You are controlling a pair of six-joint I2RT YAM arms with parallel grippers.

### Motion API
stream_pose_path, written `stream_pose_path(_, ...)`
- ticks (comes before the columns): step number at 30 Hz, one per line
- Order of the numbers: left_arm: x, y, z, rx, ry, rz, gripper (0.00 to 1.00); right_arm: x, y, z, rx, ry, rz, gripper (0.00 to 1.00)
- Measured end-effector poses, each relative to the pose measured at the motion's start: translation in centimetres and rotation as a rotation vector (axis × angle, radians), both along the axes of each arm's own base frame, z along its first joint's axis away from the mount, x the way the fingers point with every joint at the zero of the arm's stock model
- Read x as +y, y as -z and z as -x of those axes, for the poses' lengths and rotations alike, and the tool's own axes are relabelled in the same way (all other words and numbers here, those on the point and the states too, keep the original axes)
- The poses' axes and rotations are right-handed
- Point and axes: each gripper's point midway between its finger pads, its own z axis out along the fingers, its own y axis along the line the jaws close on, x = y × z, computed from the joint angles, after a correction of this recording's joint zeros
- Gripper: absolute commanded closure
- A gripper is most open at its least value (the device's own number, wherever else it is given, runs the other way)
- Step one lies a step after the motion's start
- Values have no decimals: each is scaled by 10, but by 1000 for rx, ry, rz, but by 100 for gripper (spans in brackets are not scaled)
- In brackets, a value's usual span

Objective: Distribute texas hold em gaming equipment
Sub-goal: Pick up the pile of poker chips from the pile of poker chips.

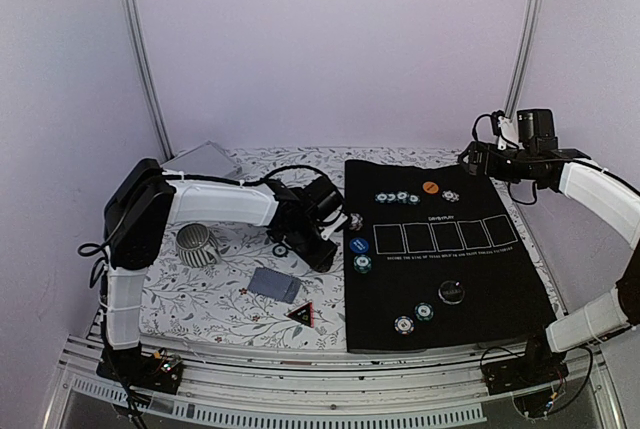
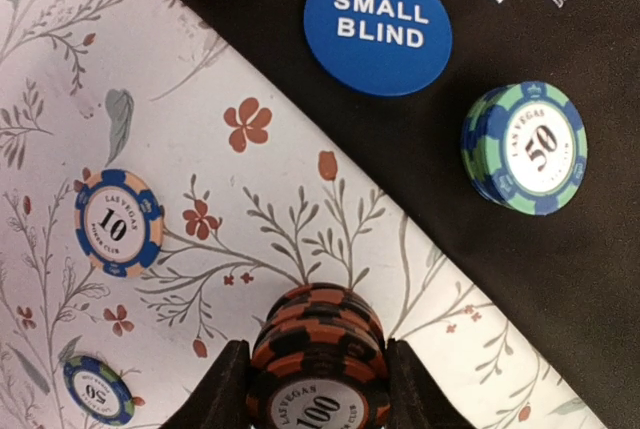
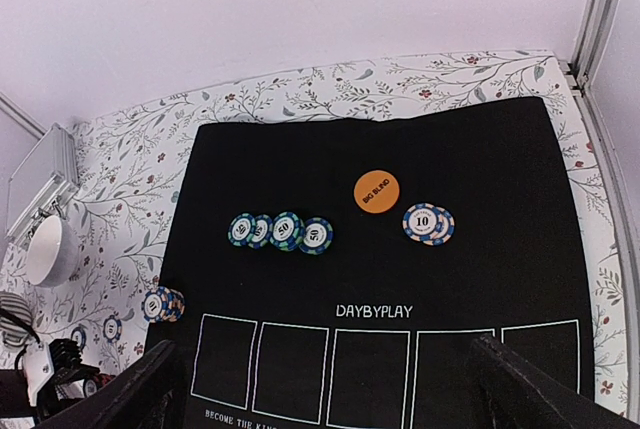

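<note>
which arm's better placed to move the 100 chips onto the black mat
Left. The left gripper is shut on the 100 chip stack on the floral cloth; the right gripper hangs open, high above the far end of the black mat.

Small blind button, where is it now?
In the top view, the small blind button lies at the mat's left edge, just beyond the green chip stack.

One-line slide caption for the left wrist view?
Left fingers grip a stack of 100 chips on floral cloth, near the Small Blind button.
</note>
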Motion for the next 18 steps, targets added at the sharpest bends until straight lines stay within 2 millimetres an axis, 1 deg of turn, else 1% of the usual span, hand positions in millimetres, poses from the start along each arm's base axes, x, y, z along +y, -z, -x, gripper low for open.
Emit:
stream_pose_path(3,0,0,0,0,0,-1,79,0,0,0,0,0,0,1)
stream_pose_path(6,0,0,0,0,1,-1,90,0,0,0,0,-1,0,1)
stream_pose_path(8,0,0,0,0,1,-1,100,0,0,0,0,-1,-1,1)
stream_pose_path(18,0,-6,0,-8,5,6,100,0,0,0,-1,-2,0,1)
